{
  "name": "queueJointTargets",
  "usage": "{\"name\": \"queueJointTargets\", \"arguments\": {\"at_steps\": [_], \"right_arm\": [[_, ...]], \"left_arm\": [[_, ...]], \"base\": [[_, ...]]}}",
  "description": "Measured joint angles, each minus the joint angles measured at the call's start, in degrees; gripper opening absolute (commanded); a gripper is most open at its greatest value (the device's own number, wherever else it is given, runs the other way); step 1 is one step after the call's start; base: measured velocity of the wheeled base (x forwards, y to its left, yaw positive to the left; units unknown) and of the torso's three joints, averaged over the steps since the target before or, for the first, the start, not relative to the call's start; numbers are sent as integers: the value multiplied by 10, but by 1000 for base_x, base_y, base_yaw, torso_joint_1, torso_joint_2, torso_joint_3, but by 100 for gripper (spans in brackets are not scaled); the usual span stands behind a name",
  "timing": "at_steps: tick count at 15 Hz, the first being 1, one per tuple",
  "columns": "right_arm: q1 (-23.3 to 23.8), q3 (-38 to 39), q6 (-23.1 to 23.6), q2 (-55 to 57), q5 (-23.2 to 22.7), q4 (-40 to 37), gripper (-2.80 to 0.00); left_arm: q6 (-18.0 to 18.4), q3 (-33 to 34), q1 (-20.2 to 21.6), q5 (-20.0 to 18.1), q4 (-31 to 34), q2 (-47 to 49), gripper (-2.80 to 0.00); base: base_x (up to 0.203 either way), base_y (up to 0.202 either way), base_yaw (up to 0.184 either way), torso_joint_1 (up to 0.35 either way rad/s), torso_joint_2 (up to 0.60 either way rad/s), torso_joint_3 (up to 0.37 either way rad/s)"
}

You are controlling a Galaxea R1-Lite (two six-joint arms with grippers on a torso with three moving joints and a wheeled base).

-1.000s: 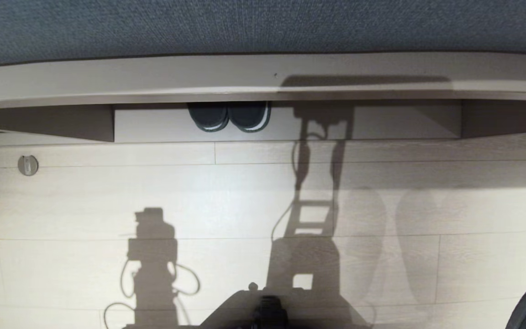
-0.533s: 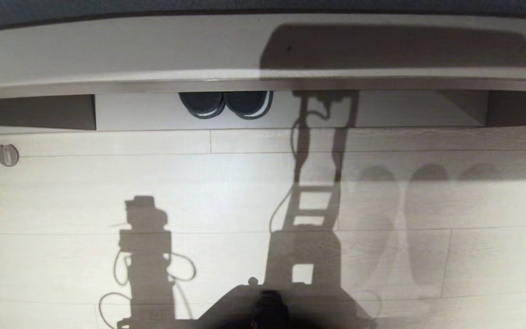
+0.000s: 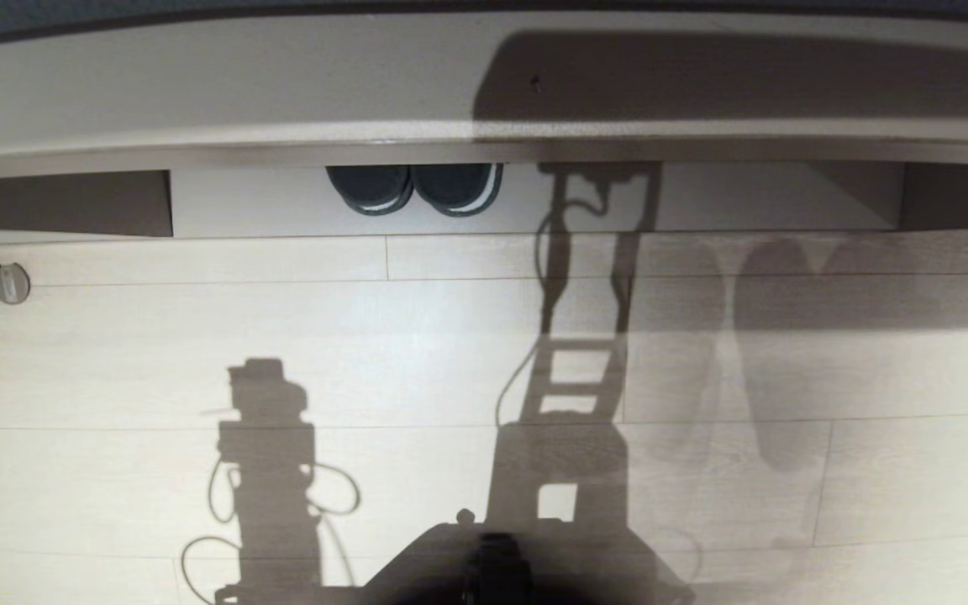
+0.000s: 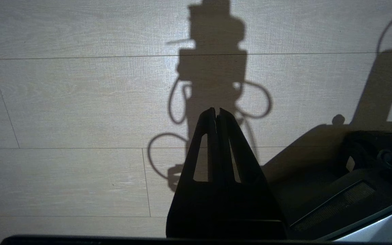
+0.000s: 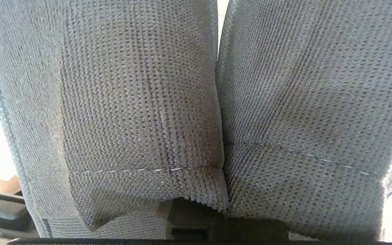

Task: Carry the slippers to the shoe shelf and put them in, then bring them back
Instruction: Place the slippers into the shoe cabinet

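Against the right gripper (image 5: 196, 217), clamped slippers (image 5: 131, 102) hang.

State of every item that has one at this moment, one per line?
slippers: side by side, clamped in the right gripper.
right gripper: shut on the slippers.
left gripper: shut, empty, above the floor.
dark shoes: paired in the shoe shelf.

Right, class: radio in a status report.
Right gripper shut on slippers. Left gripper shut, idle above floor. Shoe shelf ahead; dark shoes already inside.
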State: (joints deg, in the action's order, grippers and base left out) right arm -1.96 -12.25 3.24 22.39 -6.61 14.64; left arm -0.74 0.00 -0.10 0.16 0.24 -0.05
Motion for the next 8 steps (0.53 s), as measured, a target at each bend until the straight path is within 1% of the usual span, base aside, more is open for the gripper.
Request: {"name": "queueJointTargets", "arguments": {"at_steps": [4,6,7,8], "right_arm": [[-21,-85,54,283,-24,152,-280],[-34,-131,81,376,-28,224,-280],[-40,-145,113,416,-18,256,-280],[-44,-152,135,443,-6,275,-280]], "left_arm": [[0,0,0,0,0,0,-280],[0,0,0,0,0,0,-280],[0,0,0,0,0,0,-280],[0,0,0,0,0,0,-280]], "base": [[0,0,0,0,0,0],[0,0,0,0,0,0],[0,0,0,0,0,0],[0,0,0,0,0,0]]}}
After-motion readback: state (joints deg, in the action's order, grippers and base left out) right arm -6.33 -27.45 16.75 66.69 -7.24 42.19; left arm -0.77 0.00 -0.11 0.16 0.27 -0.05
